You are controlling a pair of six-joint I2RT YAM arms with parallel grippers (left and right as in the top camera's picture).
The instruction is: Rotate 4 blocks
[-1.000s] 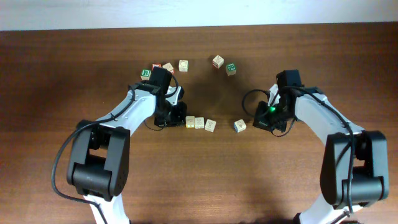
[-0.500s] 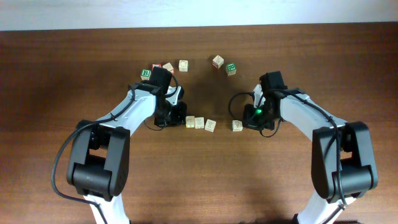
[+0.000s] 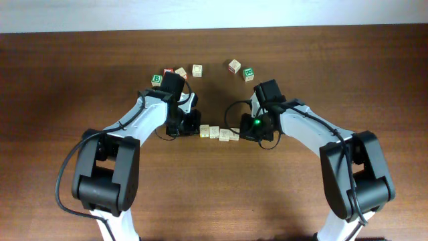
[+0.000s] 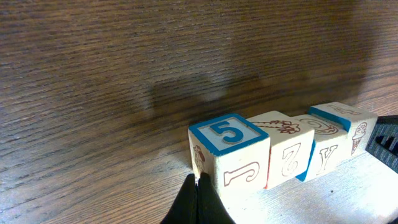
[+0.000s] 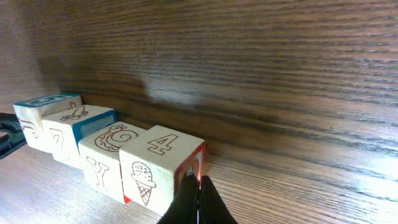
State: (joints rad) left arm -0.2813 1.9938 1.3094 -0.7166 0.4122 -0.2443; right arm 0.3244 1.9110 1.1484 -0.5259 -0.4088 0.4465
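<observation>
So, the row of four small pale wooden alphabet cubes (image 3: 219, 133) sat on the dark brown wooden table (image 3: 214, 201), faces touching, with the line slightly diagonal in the overhead view.

The left gripper (image 3: 194, 127) was at the row's left end. Its fingers were clenched together with nothing between them, tips against the lower corner of the blue-framed 5 cube (image 4: 230, 146).

The right gripper (image 3: 246, 134) was at the row's other end. Its fingers were also pinched together and empty, tips against the side of the red-edged 4 cube (image 5: 158, 165), next to its ice-cream face.

That left the row boxed in lengthwise, with a gripper tight on each end cube. The two inner cubes (image 4: 283, 143) (image 4: 323, 140) were squeezed between the end ones.

Sideways there was room. On the robot's side of the row there was open wood, and on the far side of the row a strip of open wood.

Beyond that strip, well apart from the row, were loose cubes:
- Far left of the row: a green-faced cube (image 3: 156, 79), a red-faced cube (image 3: 168, 71) and two pale cubes (image 3: 180, 72) (image 3: 197, 69).
- Far right of the row: a pale cube (image 3: 234, 65) and a second green-faced cube (image 3: 249, 73), which was near the right arm's wrist.

The far table edge (image 3: 214, 29) ran past those, well apart from the row.
</observation>
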